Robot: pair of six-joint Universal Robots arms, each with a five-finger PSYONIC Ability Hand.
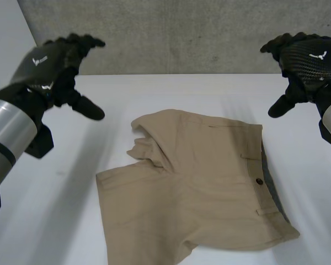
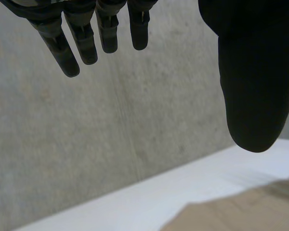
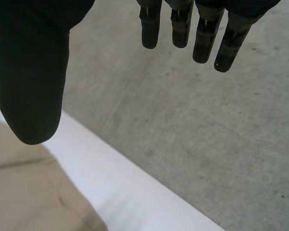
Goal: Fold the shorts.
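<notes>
Bare concrete wall (image 1: pixel 182 33) backs a white table (image 1: pixel 154 91) where the tan shorts (image 1: pixel 204 182) lie spread out, one leg rumpled over itself. The left hand (image 1: pixel 47 63) and right hand (image 1: pixel 309 58) hover to either side of the shorts' far edge, fingers straight, thumbs held wide, gripping nothing. A clean fold probably calls for smoothing that rumpled leg first, then pinching both layers at matching edges. Each hand's back carries a white emblem. Lettering beside the left one is too small to read.

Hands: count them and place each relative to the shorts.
2. The left hand hangs open, off the shorts' leg end; the right hand hangs open, off the waistband end. Neither touches the cloth.
</notes>
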